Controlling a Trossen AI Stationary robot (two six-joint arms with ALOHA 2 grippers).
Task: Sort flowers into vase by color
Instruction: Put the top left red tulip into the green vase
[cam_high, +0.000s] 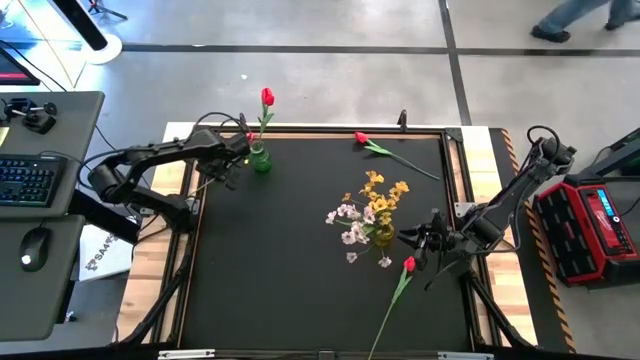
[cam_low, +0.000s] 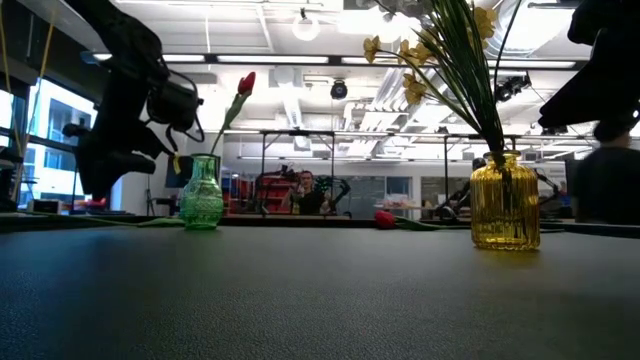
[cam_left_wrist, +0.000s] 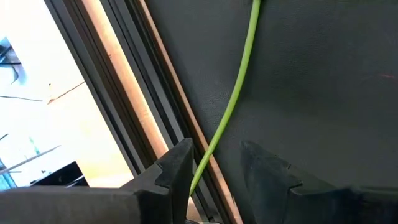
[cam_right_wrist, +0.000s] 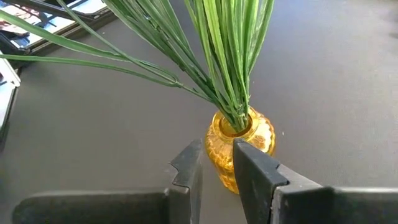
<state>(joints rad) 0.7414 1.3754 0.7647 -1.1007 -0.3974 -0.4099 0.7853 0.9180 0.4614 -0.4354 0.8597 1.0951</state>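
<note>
Flanking a green stem (cam_left_wrist: 233, 99) at the table edge (cam_left_wrist: 158, 118): left gripper (cam_left_wrist: 214, 171) jaws.

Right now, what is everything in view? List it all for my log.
Green vase: one, green, mat's far left.
Yellow vase: one, amber, right of centre.
Red tulips: four, red; one in green vase, one lying far-centre, one lying at near edge, one lying by green vase.
Yellow blossom spray: one, yellow, in yellow vase.
White-pink blossom spray: one, pale, same vase.
Fourth tulip's stem: one, green, mat's left edge.
Keyboard: one, black, desk left of table.
Left gripper: one, dark, open astride that stem.
Right gripper: one, dark, open, beside yellow vase.
</note>
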